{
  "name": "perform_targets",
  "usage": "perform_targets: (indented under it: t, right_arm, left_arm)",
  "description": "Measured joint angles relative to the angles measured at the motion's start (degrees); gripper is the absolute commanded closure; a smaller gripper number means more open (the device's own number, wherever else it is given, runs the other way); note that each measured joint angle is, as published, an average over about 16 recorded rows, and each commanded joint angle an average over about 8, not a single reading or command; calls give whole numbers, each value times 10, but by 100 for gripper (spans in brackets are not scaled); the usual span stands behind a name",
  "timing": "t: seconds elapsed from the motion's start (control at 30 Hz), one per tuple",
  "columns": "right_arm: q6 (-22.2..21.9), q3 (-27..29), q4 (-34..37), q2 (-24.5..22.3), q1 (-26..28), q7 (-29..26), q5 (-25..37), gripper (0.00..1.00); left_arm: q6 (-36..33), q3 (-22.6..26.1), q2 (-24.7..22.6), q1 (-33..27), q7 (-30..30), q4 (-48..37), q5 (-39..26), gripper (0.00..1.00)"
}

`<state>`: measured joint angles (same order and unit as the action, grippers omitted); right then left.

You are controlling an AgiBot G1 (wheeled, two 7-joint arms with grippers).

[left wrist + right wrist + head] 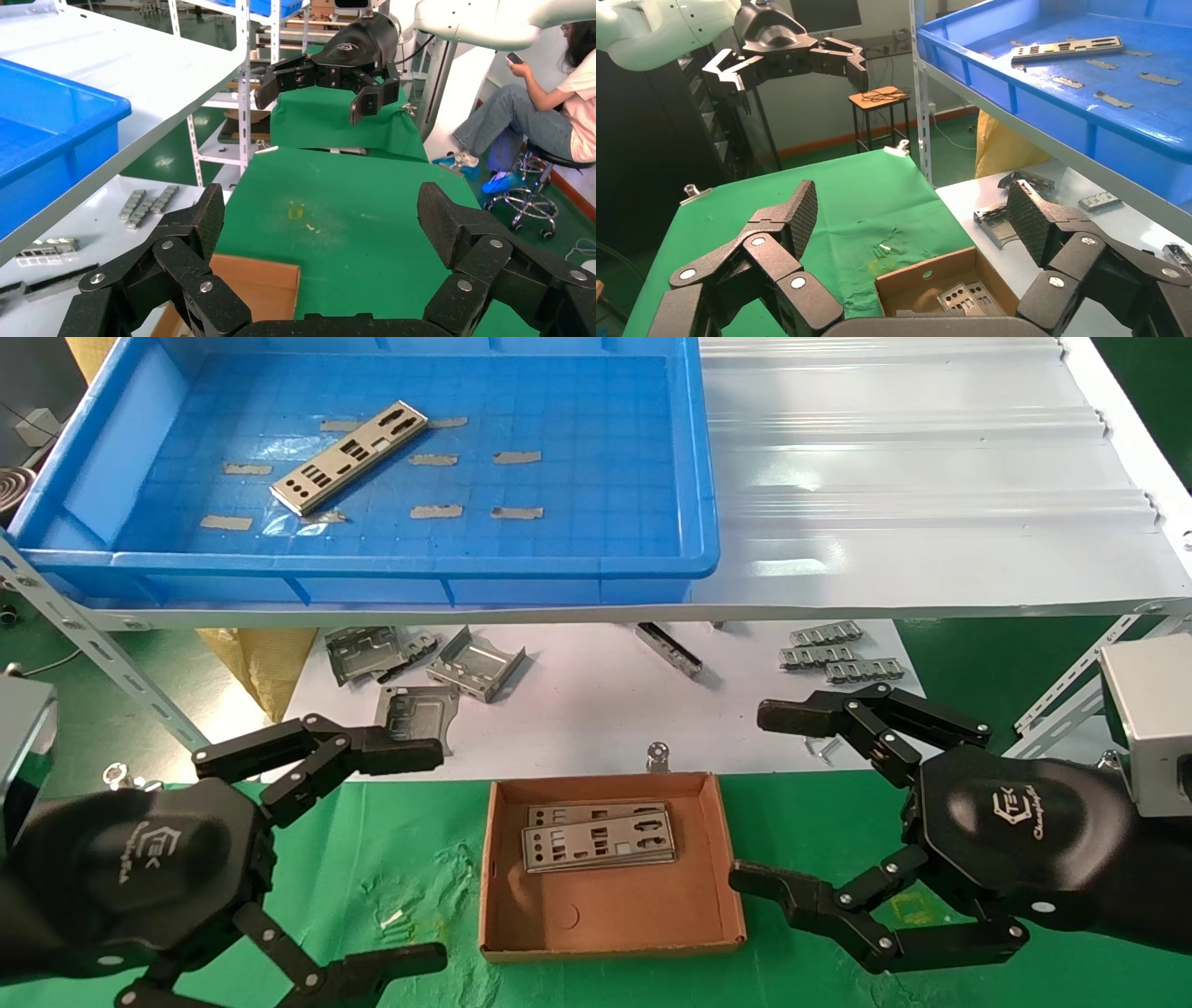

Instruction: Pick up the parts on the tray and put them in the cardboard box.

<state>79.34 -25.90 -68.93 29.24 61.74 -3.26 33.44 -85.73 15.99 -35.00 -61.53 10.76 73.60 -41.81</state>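
One silver punched plate (349, 458) (1067, 49) lies slanted on the floor of the blue tray (372, 565) (1046, 112) on the upper shelf. Below it, on the green cloth, the cardboard box (489, 868) (926, 277) (256, 284) holds a small stack of plates (598, 836) (965, 298) against its far wall. My left gripper (438, 854) (320, 217) hovers open and empty to the left of the box. On the other side of the box my right gripper (750, 795) (914, 214) is also wide open, with nothing in it.
Bent grey brackets (475, 668) and ridged metal strips (838, 654) lie on the white sheet behind the box, under the shelf. Slotted shelf uprights (84, 635) stand at both sides. A seated person (555, 91) is off beyond the table.
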Motion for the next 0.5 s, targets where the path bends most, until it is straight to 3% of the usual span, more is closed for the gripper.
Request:
perform_targets:
  t: [0.5]
  right_arm:
    - [0,0,0,0,0,0,0,0]
  left_arm:
    - [1,1,-1,-1,0,-1,-1,0]
